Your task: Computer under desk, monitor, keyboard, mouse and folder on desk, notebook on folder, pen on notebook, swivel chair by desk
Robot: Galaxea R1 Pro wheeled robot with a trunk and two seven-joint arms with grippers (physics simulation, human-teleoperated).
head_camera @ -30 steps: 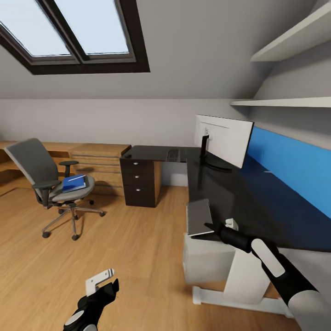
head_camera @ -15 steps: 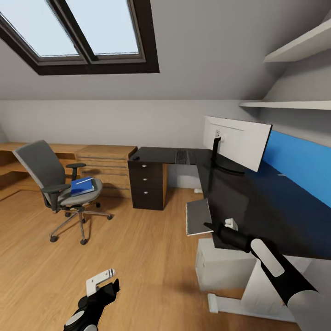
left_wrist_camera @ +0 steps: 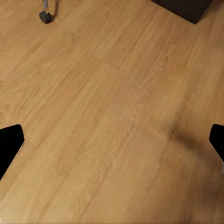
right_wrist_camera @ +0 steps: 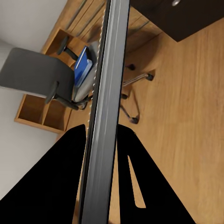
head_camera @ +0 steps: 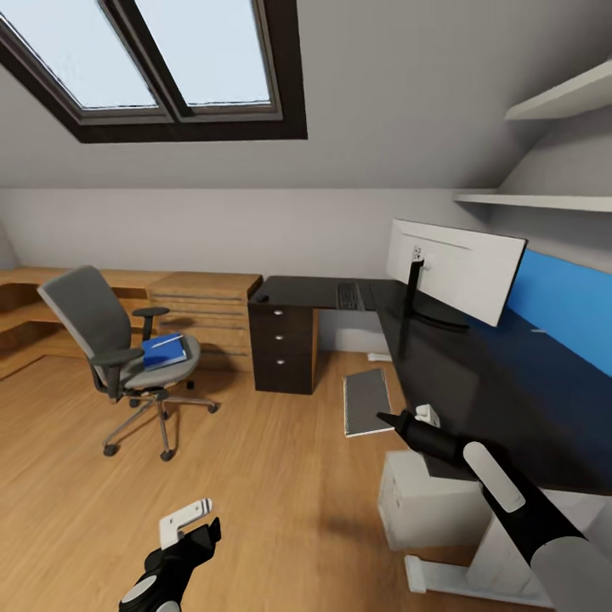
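Off the worktop's [head_camera: 476, 382] near edge, right gripper [head_camera: 384, 417] is clamped on a grey notebook [head_camera: 366, 401], held above the wood floor [head_camera: 255, 476]. Monitor [head_camera: 455, 270] stands on the worktop. Blue folder [head_camera: 164, 350] lies on the swivel chair [head_camera: 115, 348] seat. Left gripper [head_camera: 191, 520] hangs low, jaws spread, empty.

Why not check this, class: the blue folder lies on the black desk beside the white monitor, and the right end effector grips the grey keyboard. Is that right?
Two details are wrong. The blue folder lies on the seat of the grey swivel chair, not on the black desk, as the head view shows. The right end effector grips the flat grey notebook, not the keyboard.
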